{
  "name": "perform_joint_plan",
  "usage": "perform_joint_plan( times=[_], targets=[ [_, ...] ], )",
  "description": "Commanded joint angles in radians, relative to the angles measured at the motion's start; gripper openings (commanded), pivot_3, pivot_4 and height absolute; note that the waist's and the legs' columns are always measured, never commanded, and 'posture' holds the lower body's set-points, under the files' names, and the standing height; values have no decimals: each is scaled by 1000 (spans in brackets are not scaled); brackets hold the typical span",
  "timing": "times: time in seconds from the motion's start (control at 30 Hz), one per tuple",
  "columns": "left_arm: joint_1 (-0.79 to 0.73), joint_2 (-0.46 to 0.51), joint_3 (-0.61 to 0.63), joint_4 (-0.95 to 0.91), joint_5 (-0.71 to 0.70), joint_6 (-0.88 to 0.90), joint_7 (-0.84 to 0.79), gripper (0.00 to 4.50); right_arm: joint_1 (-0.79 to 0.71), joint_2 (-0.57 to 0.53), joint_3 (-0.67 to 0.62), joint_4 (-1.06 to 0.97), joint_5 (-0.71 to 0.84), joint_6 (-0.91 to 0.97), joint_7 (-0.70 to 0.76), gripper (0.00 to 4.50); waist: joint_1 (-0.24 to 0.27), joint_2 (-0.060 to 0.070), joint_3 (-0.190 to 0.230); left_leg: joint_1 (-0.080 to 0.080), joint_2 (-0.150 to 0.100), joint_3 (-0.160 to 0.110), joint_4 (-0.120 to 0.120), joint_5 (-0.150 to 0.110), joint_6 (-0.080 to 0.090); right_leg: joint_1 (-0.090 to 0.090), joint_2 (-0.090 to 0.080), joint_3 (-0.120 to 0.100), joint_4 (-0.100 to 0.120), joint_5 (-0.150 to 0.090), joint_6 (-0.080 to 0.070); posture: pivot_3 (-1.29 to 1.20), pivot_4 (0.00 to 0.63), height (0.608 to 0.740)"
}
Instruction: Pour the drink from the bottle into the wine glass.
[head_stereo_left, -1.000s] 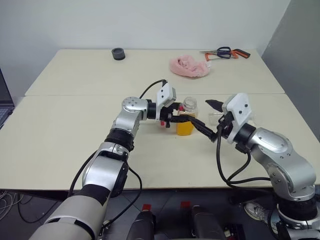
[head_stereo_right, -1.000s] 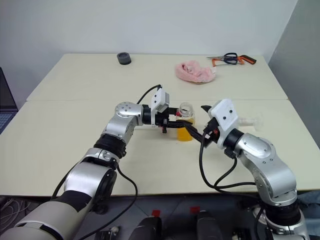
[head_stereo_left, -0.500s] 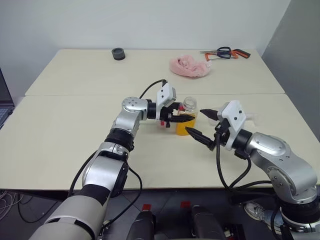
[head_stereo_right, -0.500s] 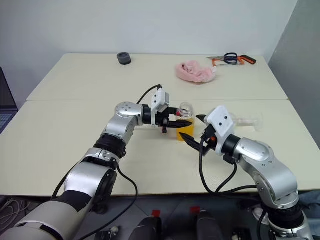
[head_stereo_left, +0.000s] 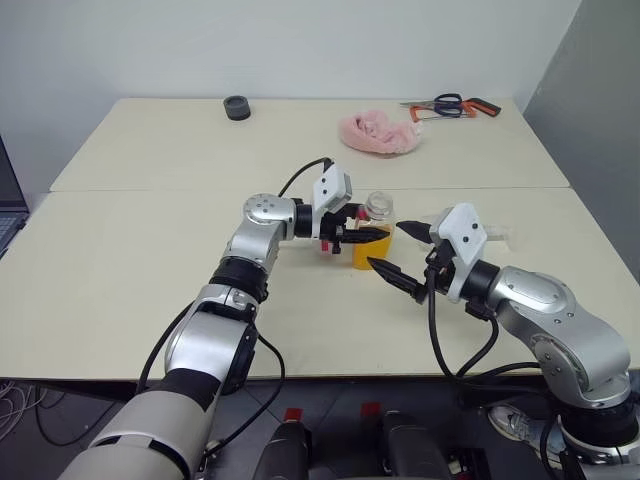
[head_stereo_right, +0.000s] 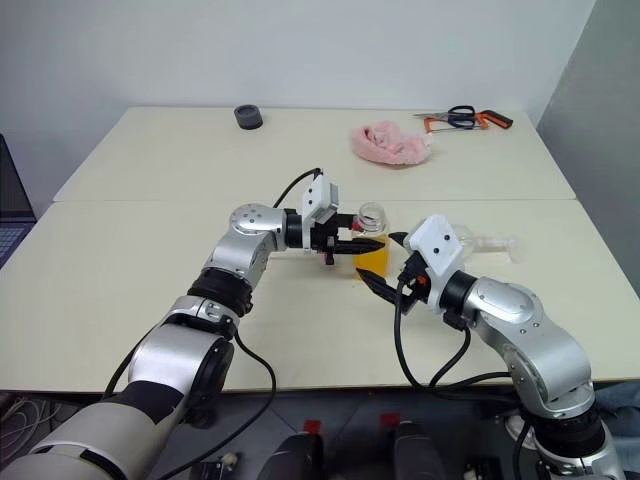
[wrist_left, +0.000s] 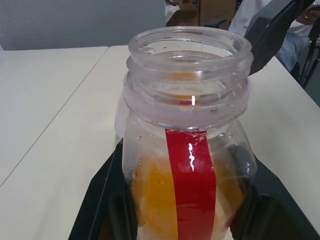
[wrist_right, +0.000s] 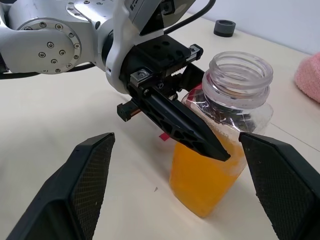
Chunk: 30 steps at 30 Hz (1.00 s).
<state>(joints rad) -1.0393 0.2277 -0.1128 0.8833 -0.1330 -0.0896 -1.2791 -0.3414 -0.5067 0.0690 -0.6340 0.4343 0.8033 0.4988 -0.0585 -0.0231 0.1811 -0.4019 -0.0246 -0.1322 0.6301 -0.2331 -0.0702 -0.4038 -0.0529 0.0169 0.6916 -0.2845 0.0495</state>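
Observation:
The bottle stands upright near the middle of the table, its mouth uncapped. The orange drink fills its lower part, and a red label strip runs down its side. My left gripper reaches in from the left and is shut on the bottle's body. My right gripper is open just to the bottle's right, both fingers on that side of it and apart from it. The wine glass shows faintly behind my right wrist; I cannot tell whether it is standing.
A pink cloth lies at the back, with scissors and a small saw at the back right. A black ring sits at the back left. A small red-marked thing lies under my left wrist.
My right gripper has edged a little left and lower, towards the bottle, still open. My left gripper and the bottle have not moved.

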Motion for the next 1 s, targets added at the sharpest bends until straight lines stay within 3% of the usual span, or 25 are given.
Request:
perform_joint_plan(
  times=[0.03, 1.0],
  targets=[
    [-28, 0, 26, -27, -24, -2, 0, 1768, -10, -7, 9, -25, -4, -9, 0, 4241, 0, 0, 0, 0, 0, 0, 0, 0, 0, 0, 0, 0, 0, 0, 0, 0, 150, 740],
    [-57, 24, 75, -23, -38, 24, 37, 1768, 11, 27, 16, -1, -57, -99, -16, 4241, 0, 0, 0, 0, 0, 0, 0, 0, 0, 0, 0, 0, 0, 0, 0, 0, 150, 740]
  ],
)
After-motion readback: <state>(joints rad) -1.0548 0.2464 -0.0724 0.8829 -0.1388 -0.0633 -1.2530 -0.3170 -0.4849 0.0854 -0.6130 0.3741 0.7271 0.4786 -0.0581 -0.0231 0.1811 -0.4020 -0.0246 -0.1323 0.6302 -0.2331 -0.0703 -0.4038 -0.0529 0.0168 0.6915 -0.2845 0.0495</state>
